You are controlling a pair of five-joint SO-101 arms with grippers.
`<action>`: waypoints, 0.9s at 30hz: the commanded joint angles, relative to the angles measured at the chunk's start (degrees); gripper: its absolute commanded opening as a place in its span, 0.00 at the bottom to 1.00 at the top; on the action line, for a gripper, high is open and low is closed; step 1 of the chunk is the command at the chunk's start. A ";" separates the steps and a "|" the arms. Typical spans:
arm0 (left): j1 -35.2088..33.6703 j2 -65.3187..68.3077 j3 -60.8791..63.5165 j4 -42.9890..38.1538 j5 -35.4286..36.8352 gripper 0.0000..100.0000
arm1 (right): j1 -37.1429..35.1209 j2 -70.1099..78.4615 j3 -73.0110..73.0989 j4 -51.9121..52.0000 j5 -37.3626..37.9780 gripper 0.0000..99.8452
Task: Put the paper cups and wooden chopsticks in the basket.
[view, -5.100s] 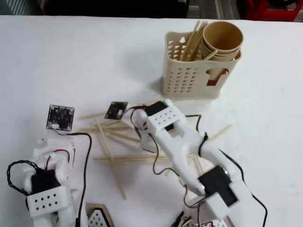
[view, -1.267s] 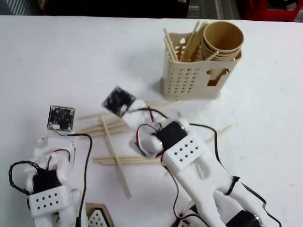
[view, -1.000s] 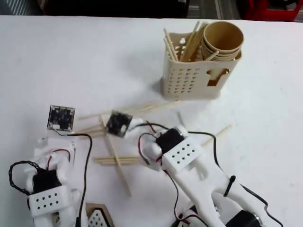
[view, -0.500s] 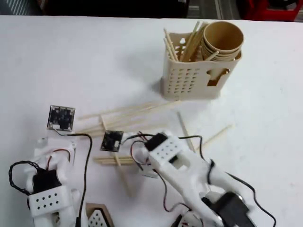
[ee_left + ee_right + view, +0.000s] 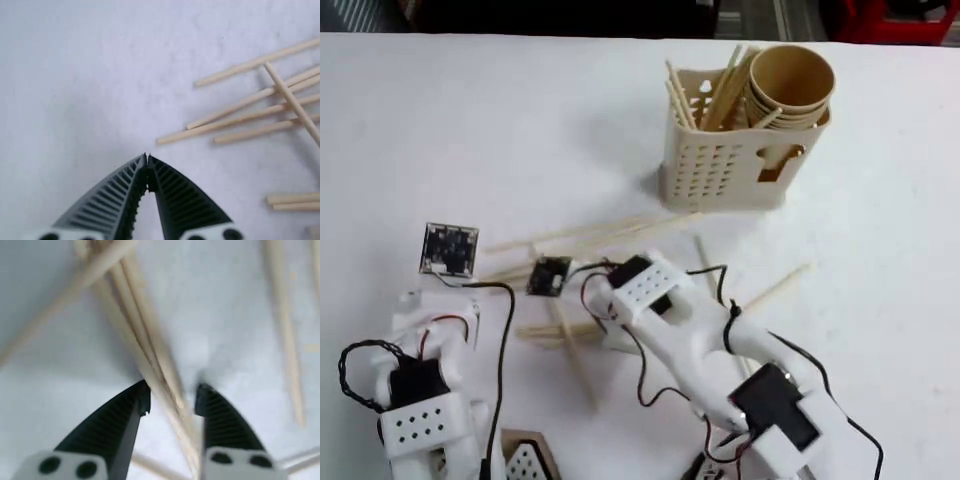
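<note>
Basket (image 5: 720, 165): toward tabletop's far edge; paper cups (image 5: 790, 80) inside.
Loose chopsticks (image 5: 590, 232): mid-tabletop, partly under right arm (image 5: 695, 335).
Right gripper (image 5: 172, 397): jaws apart, straddling chopsticks.
Left gripper (image 5: 148, 172): jaws closed, empty.

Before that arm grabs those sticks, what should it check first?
1. The right end effector is open: ok.
2. The bundle of chopsticks lies between its jaws: ok.
3. How many of them a close would catch: cannot tell.
4. The left end effector is shut and apart from the loose chopsticks: ok.
5. The basket stands upright with the paper cups inside: ok.
6. Room left in the basket: cannot tell.
</note>
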 commanded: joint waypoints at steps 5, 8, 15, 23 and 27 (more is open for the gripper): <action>-0.48 -0.75 -0.35 -1.23 -0.62 0.02 | -0.22 1.01 -1.14 0.75 0.62 0.02; -0.48 -0.75 -0.35 -1.23 -0.62 0.02 | 2.86 0.84 -1.23 0.48 0.62 0.02; -0.48 -0.75 -0.35 -1.23 -0.62 0.02 | 12.97 -4.09 -1.41 3.65 5.36 0.02; -0.48 -0.75 -0.35 -1.23 -0.62 0.02 | 19.91 -11.82 -1.41 8.22 9.67 0.02; -0.48 -0.75 -0.35 -1.23 -0.62 0.02 | 20.18 -11.74 -0.79 7.96 9.58 0.02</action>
